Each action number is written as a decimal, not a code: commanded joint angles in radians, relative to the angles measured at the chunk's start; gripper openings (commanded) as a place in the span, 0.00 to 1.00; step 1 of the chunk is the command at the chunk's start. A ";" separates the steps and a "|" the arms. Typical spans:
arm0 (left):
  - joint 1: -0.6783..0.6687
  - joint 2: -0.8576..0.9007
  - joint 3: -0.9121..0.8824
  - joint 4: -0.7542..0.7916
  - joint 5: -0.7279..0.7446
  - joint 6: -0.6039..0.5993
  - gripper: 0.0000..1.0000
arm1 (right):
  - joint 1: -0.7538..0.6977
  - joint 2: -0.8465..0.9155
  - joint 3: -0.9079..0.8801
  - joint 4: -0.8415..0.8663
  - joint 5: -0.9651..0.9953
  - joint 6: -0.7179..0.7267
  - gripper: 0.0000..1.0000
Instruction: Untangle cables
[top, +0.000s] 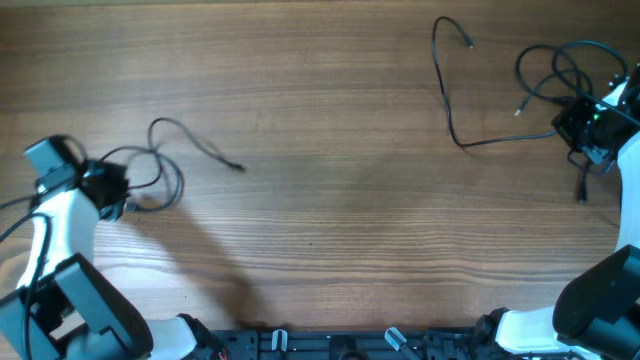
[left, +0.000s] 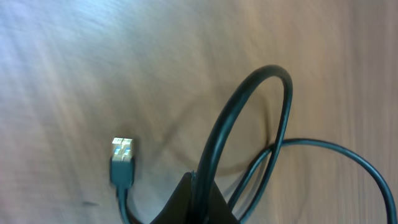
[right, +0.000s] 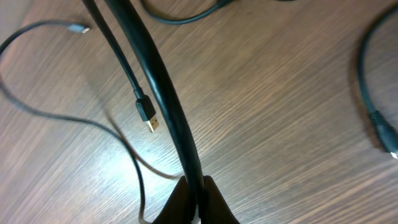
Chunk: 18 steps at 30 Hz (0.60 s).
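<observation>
Cables (right: 163, 87): one pinched in left claw (left: 194, 186) (another in right claw (right: 198, 193)).

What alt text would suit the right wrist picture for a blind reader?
The right gripper pinches a black cable that runs up and left over a wooden table; a thinner cord's USB plug lies beside it.

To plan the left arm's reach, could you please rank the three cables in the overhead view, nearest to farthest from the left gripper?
1. Looped cable, at the left gripper.
2. Cable in the right gripper, upper right of centre.
3. Cable bunch, far right.
</observation>
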 joint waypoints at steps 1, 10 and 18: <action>-0.130 0.011 -0.012 0.047 0.019 0.046 0.04 | 0.005 0.014 0.004 0.021 0.030 -0.039 0.04; -0.451 0.081 -0.012 0.196 0.019 0.074 0.04 | -0.006 0.153 0.004 0.056 0.399 0.175 0.04; -0.477 -0.008 0.053 0.234 0.117 0.148 1.00 | -0.008 0.097 0.010 0.186 0.063 -0.046 1.00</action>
